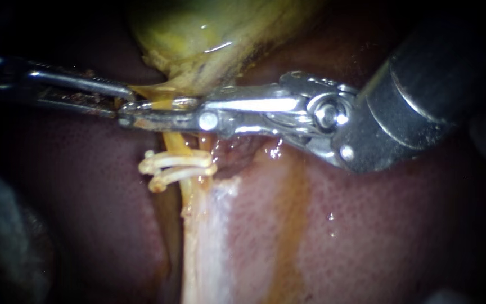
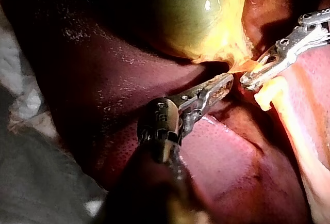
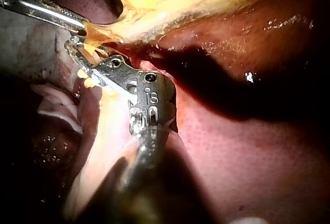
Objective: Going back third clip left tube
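endoscope view: tube (image 1: 174, 144) passes through right instrument's (image 1: 125, 112) end effector, above clips (image 1: 179, 165).

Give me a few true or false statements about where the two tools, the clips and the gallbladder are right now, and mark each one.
1. Two pale clips sit on the tube, just below the right tool in the endoscope view. True.
2. The left tool has its jaws hanging open, holding nothing. False: they are shut on tissue at the lower edge of the gallbladder.
3. The right tool enters from the endoscope view's upper right. True.
4. The gallbladder lies below the clips in the endoscope view. False: it lies above them, beyond both tools.
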You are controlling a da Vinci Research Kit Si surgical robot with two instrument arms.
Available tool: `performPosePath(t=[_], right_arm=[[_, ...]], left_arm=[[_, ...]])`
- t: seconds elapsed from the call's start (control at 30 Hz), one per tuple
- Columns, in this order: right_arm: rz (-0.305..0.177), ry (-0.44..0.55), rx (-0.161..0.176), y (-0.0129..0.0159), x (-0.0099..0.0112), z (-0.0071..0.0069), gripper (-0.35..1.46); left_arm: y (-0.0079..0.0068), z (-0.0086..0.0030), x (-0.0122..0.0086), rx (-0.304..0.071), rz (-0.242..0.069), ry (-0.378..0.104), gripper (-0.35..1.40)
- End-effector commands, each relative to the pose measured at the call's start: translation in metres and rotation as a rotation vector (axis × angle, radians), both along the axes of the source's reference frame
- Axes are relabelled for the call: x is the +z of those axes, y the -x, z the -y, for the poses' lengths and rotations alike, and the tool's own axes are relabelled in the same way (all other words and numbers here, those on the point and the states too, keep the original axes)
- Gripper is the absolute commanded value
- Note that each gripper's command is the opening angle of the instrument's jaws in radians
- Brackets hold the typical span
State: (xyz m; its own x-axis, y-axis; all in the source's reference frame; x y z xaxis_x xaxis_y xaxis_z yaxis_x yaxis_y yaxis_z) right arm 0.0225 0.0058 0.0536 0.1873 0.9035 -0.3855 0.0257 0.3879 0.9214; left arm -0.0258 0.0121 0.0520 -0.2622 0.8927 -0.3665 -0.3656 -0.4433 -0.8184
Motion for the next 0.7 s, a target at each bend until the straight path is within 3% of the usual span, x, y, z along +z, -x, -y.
performPosePath(t=[0.03,0.17,0.23,0.33,0.43,0.7], right_arm=[[0.0,0.0,-0.001,0.0,0.0001,0.0,-0.35],[-0.003,0.0,-0.007,0.0,0.0001,0.0001,-0.35],[-0.03,-0.006,-0.02,0.0,0.0003,0.0002,-0.35],[-0.057,-0.009,-0.044,-0.0002,0.0004,0.0004,0.09],[-0.058,-0.004,-0.046,-0.0007,0.0007,0.0004,0.34],[-0.049,0.026,-0.031,-0.0012,0.0029,0.0017,0.45]], left_arm=[[0.0,0.0,0.0,0.0,-0.001,0.0,-0.35],[0.0001,0.0,0.0,0.0,-0.001,0.0,-0.35],[0.0001,0.0,0.0,-0.001,-0.001,0.0,-0.35],[0.0001,0.0001,0.0001,-0.001,-0.001,0.001,-0.35],[0.0001,0.0001,0.0001,-0.001,-0.001,0.001,-0.35],[0.0001,0.0001,0.0,-0.001,-0.001,0.001,-0.35]])
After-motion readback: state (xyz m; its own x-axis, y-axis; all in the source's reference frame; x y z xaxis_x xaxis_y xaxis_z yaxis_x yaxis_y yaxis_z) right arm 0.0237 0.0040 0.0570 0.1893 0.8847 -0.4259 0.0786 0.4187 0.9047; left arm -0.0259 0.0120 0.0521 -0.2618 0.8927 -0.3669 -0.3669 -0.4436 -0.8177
